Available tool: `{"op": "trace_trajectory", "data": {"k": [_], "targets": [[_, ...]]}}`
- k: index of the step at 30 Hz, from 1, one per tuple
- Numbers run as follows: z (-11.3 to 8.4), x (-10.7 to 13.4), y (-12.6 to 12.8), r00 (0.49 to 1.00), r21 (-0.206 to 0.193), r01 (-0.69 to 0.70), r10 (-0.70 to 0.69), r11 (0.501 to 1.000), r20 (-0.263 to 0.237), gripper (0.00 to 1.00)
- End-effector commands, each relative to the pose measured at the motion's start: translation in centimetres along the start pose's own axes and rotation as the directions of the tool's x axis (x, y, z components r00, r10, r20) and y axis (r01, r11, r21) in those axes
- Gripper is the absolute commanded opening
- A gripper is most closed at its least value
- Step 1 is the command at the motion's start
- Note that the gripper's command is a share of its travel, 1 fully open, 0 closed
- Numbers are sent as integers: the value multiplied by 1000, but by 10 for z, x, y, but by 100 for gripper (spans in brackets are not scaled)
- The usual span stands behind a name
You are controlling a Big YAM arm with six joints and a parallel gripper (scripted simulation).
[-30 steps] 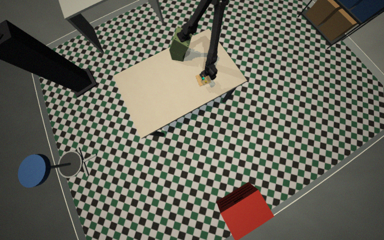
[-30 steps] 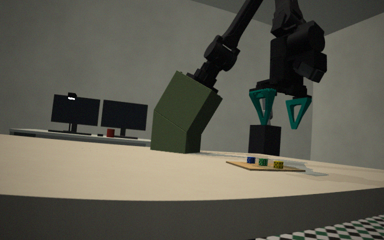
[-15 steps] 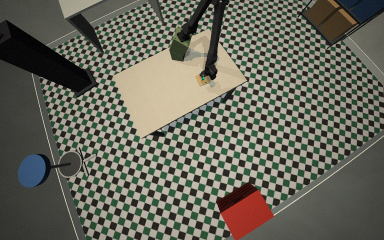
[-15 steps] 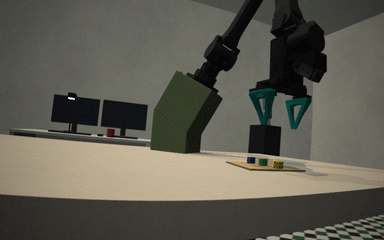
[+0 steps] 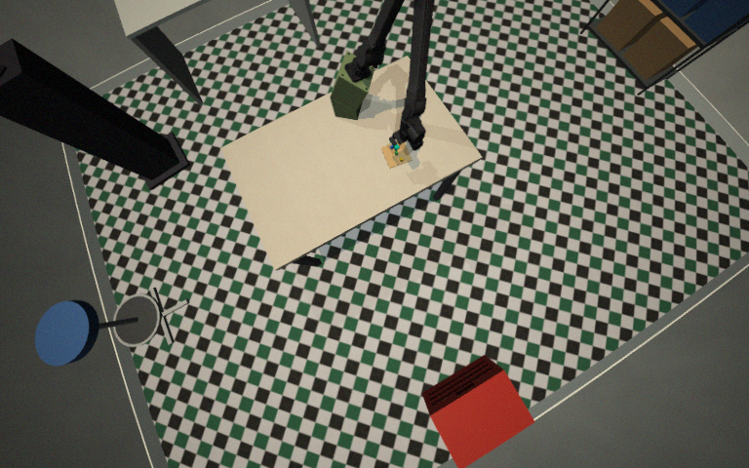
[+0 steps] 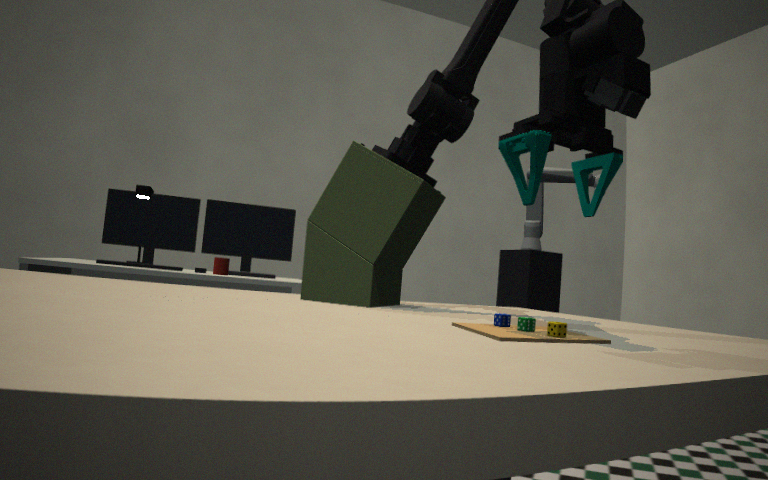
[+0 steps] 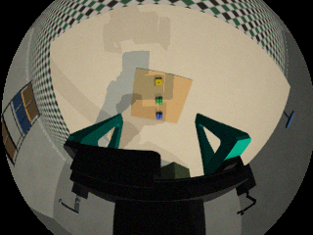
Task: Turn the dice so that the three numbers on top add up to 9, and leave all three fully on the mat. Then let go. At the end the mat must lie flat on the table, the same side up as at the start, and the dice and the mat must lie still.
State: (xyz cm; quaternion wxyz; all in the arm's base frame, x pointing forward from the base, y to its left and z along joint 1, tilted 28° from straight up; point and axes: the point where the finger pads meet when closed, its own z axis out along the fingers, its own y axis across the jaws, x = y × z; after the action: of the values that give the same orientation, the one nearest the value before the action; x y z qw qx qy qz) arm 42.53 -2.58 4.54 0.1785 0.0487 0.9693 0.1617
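Dice (image 6: 501,320) (image 6: 526,324) (image 6: 557,329) (image 7: 158,116) (image 7: 158,100) (image 7: 158,81), 3, on 1 mat (image 5: 390,160) (image 6: 509,336) (image 7: 183,93) below 2 open fingers (image 6: 608,175).

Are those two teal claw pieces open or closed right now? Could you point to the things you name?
Open: the two teal triangular fingers (image 6: 527,198) stand wide apart, with nothing between them.

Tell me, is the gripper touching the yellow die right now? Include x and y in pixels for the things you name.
Apart. The exterior view shows the gripper (image 6: 559,210) (image 7: 158,117), its fingers spread, high above the yellow die (image 6: 557,330) (image 7: 158,81), with open air between them.

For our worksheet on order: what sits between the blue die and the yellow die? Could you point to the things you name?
The green die (image 6: 526,324) (image 7: 158,100), as the exterior and wrist views show.
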Motion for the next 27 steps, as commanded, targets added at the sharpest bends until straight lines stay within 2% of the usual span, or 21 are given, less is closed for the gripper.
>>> {"op": "trace_trajectory", "data": {"k": [1,3,5,8,10,27], "targets": [[-40,-28,0,997,9,33,-34,999,65,100],[-50,-28,0,997,9,34,-35,999,66,100],[-50,-28,0,997,9,34,-35,999,66,100],[-62,-28,0,997,11,35,-35,999,67,100],[-62,-19,-1,998,10,28,-29,1000,51,100],[-64,-23,5,997,7,46,-46,999,57,100]]}}
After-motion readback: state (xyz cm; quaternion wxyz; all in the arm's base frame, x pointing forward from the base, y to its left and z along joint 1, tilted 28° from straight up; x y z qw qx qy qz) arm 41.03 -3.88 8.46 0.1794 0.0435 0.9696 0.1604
